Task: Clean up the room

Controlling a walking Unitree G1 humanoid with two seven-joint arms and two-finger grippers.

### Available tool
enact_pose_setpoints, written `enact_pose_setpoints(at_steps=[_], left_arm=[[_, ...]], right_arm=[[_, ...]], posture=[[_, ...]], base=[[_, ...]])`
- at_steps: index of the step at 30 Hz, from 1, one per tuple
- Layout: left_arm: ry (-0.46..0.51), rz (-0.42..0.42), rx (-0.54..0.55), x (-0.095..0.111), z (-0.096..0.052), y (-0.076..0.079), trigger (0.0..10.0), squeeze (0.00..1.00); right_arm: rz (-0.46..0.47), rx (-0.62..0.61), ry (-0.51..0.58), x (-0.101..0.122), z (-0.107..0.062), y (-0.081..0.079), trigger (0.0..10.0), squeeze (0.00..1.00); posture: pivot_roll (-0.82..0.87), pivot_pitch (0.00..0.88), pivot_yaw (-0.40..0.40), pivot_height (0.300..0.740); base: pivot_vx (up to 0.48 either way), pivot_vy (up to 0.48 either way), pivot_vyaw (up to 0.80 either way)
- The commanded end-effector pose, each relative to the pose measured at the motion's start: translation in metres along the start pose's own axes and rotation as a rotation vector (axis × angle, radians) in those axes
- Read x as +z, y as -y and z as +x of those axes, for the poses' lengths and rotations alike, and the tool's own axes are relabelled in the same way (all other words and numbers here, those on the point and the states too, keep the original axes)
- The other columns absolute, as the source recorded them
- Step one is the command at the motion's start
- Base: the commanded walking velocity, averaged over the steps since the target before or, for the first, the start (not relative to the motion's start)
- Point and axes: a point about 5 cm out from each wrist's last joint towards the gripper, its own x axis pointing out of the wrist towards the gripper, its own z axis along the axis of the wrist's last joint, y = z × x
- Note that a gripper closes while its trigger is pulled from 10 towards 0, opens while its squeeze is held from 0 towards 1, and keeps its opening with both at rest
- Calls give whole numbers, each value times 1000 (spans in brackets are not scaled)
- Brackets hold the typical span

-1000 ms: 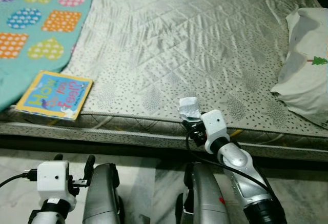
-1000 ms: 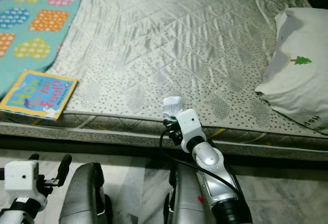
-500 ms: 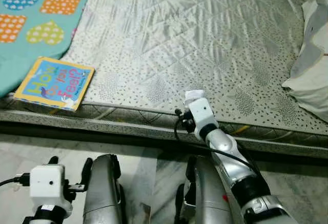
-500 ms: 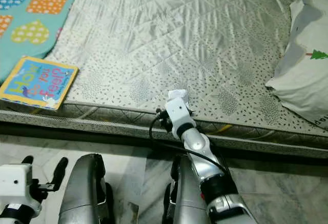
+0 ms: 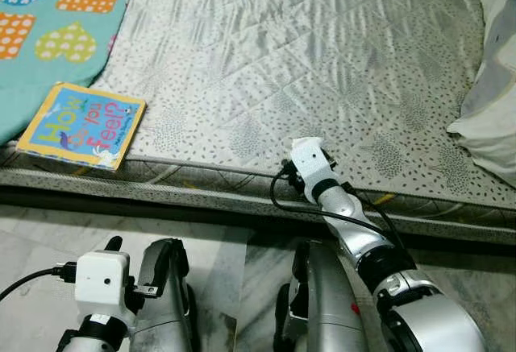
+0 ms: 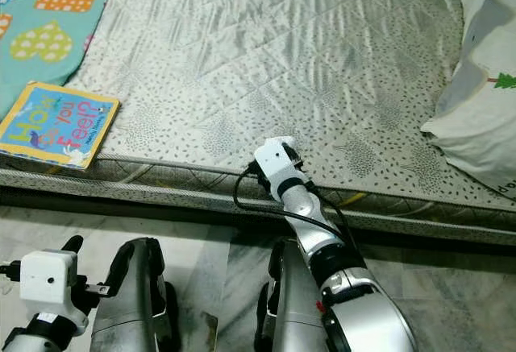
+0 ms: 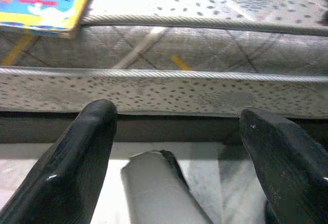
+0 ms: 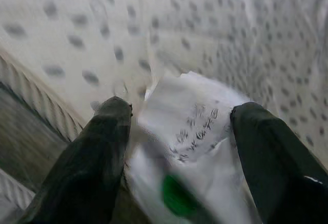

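A crumpled white paper scrap (image 8: 189, 116) with small print and a green mark lies on the grey dotted mattress (image 5: 282, 46), close to its front edge. My right gripper (image 8: 182, 108) reaches over that edge and stands open, one finger on each side of the scrap. In the left eye view the white wrist block hides most of the scrap and of the right gripper (image 5: 305, 147). A colourful picture book (image 5: 81, 125) rests flat at the mattress's front left corner. My left gripper (image 5: 133, 255) hangs low over the floor, open and empty, facing the mattress side.
A teal blanket (image 5: 48, 30) with coloured patches covers the bed's far left. A white pillow (image 5: 492, 102) lies at the right edge. Pale marble floor (image 5: 40, 239) runs along the front of the bed, with my legs (image 5: 165, 304) below.
My right arm has stretched forward onto the mattress edge, bringing its fingers around the paper scrap. The head camera has shifted a little. The left arm stays low.
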Motion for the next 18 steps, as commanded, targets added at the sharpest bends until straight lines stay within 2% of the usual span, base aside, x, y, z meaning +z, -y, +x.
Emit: enact_pose_setpoints(at_steps=[1, 4, 5, 6, 7, 8, 9, 18], left_arm=[[-20, -6, -59, -2, -2, 8, 10000, 0], [-21, -11, -100, -1, 0, 16, 10000, 0], [-17, 9, -114, -1, 1, 18, 10000, 0], [-16, 14, -117, -1, 2, 18, 10000, 0], [-16, 15, -114, -1, 2, 17, 10000, 0], [-16, 15, -114, -1, 2, 17, 10000, 0], [-17, 11, -110, -1, 4, 16, 10000, 0], [-17, 11, -100, -2, 9, 13, 10000, 0]], right_arm=[[-35, -9, -58, -12, -1, 1, 10000, 0], [-50, -20, -74, -11, 0, 2, 10000, 0], [-64, -20, -96, -13, 0, 2, 9490, 0], [-68, -20, -102, -13, 1, 2, 9490, 0], [-67, -20, -109, -14, 1, 3, 4157, 0], [-67, -20, -109, -14, 1, 3, 4157, 0], [-68, -25, -119, -14, 1, 3, 0, 0], [-119, -24, -159, -16, 2, 5, 0, 0]], posture=[[185, 384, -105, 575], [185, 379, -104, 575], [187, 375, -104, 575], [188, 374, -104, 575], [188, 373, -103, 575], [188, 373, -103, 575], [193, 368, -103, 575], [191, 354, -113, 575]], base=[[0, 0, 0], [0, 0, 0], [0, 0, 0], [0, 0, 0], [0, 0, 0], [0, 0, 0], [0, 0, 0], [0, 0, 0]])
